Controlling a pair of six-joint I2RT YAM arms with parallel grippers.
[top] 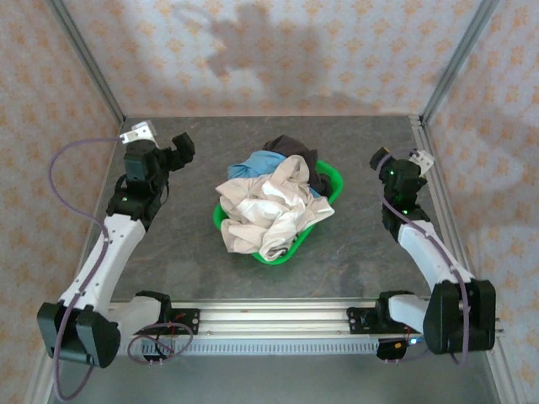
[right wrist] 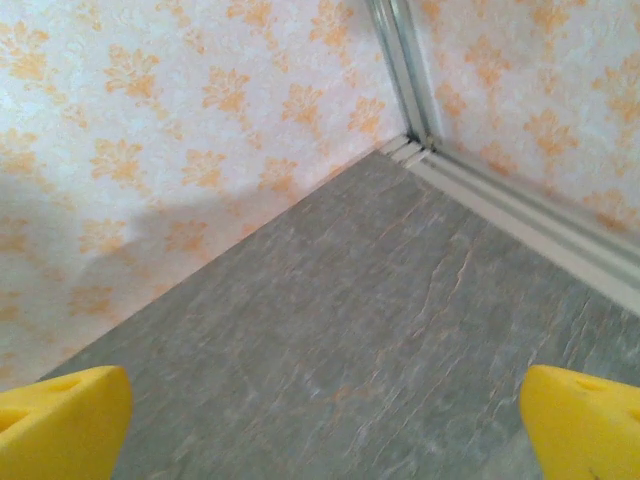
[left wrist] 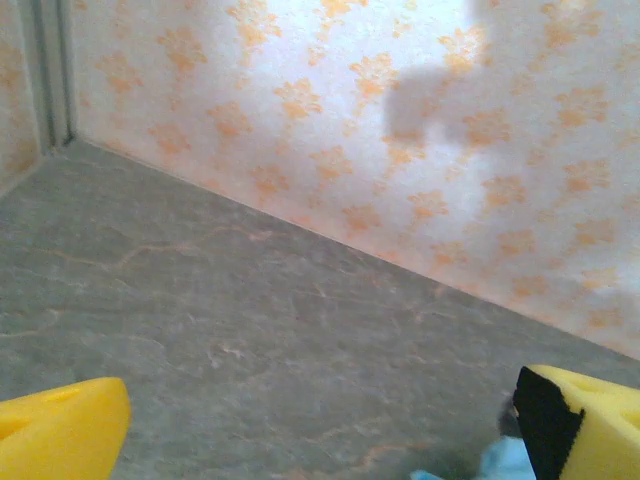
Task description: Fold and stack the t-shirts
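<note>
Right now the t-shirts [top: 274,206] sit in a crumpled heap in the green basket [top: 334,179] at the middle of the grey tabletop [top: 185,244]. A cream one lies on top, with light blue and dark cloth showing at the far side. The left end effector [top: 180,151] hangs over the far left of the tabletop and the right end effector [top: 381,160] over the far right. Both are well apart from the heap, spread wide and empty.

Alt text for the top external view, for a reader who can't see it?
A green basket heaped with crumpled t-shirts, cream on top, light blue and dark beneath, sits in the middle of a grey table. The left gripper and right gripper flank it, touching nothing.
</note>
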